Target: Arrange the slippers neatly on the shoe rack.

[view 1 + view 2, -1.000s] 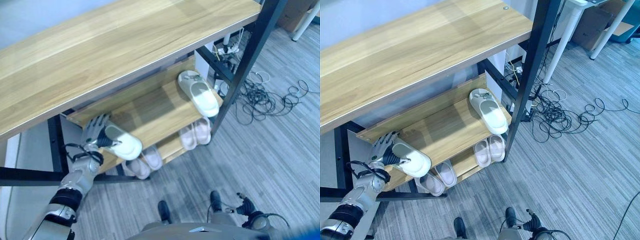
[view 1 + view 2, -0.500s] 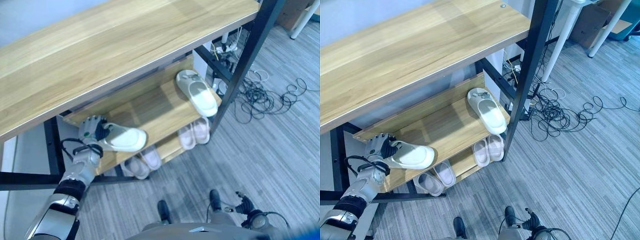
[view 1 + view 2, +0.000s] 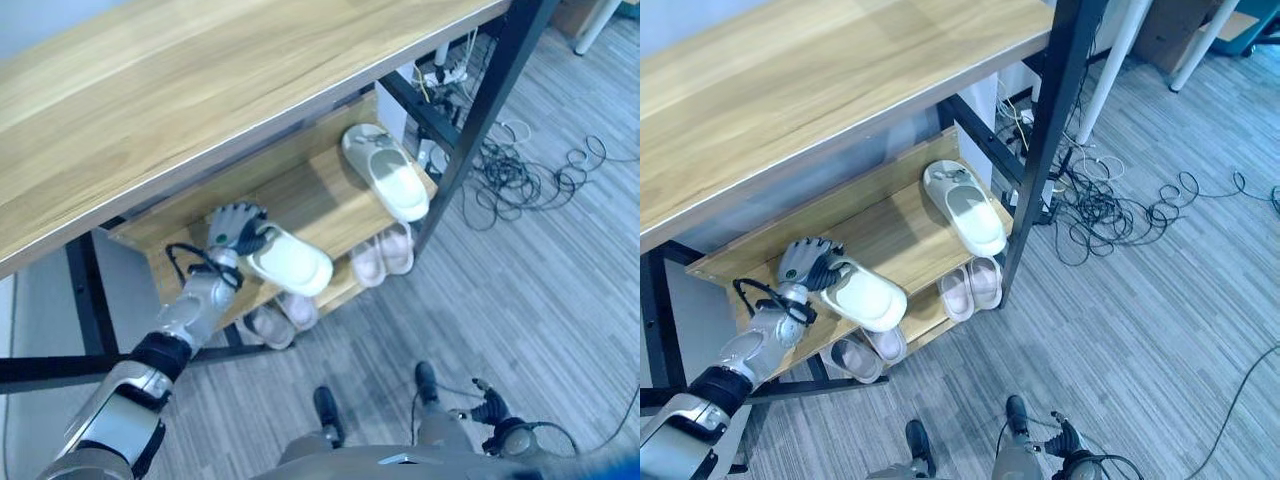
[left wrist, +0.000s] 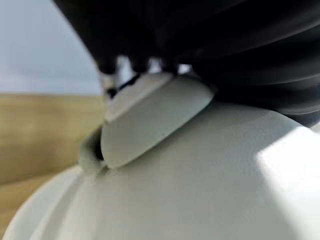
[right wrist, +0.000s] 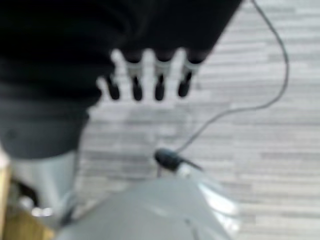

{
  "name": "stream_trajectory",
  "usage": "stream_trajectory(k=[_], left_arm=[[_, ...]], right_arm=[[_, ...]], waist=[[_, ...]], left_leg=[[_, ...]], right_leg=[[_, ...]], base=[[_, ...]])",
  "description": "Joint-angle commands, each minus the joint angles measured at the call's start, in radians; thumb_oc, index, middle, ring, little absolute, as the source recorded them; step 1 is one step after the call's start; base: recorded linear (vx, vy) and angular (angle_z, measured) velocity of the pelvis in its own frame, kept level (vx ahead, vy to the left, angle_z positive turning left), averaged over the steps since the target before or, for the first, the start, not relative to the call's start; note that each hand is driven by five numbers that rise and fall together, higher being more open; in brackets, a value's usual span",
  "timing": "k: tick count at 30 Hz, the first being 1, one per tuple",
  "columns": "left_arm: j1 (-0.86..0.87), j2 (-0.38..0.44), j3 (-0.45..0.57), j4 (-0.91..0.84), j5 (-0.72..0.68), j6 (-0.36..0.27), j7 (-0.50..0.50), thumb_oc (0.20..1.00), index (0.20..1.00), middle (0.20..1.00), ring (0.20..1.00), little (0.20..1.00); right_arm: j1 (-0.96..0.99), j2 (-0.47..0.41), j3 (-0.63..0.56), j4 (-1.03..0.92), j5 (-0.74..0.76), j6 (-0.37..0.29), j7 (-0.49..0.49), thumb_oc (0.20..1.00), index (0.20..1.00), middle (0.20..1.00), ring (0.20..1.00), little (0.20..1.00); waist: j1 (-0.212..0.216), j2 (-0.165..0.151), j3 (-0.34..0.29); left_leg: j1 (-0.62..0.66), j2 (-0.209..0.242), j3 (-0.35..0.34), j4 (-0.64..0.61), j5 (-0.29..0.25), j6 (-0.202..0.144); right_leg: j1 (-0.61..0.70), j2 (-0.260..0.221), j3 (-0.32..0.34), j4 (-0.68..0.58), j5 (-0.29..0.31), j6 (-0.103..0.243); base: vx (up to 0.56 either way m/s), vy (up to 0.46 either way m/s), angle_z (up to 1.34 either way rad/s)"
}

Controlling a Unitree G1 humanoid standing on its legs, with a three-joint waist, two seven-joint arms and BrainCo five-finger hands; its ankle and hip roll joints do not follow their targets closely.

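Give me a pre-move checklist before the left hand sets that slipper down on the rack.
1. Left hand curled on the held slipper: ok.
2. Held slipper fully over the middle shelf: not ok, its heel overhangs the front edge.
3. Held slipper in line with the other white slipper: not ok, they lie apart.
4. Bare shelf between them: ok.
5. Right hand away from the rack, fingers straight: ok.

matt pale foam-like slipper; wood-grain shoe rack with black metal frame.
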Motion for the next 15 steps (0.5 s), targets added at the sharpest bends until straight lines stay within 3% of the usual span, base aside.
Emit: stream_trajectory(k=[1, 15], left_arm=[[-0.081, -0.085, -0.011, 0.022, 0.032, -0.057, 0.025, 0.200, 0.200, 0.200, 0.200, 0.200], [-0.267, -0.097, -0.092, 0.105, 0.039, -0.032, 0.059, 0.200, 0.200, 0.200, 0.200, 0.200]], right_arm=[[0.000, -0.045, 0.022, 0.016, 0.012, -0.011, -0.014, 1.000, 1.000, 1.000, 1.000, 1.000], [-0.005, -0.075, 0.042, -0.011, 0.006, -0.021, -0.039, 1.000, 1.000, 1.000, 1.000, 1.000]], waist=[[-0.042, 0.032, -0.006], [-0.079, 0.043, 0.015]], left_leg=[[-0.025, 0.070, -0.061, 0.007, 0.042, -0.088], [-0.028, 0.091, -0.028, 0.007, 0.050, -0.097]], right_leg=[[-0.019, -0.005, -0.013, 0.014, 0.008, 0.052], [-0.061, 0.012, 0.019, 0.020, 0.017, 0.054]], base=[[0.01, -0.022, -0.10], [0.00, -0.027, -0.08]])
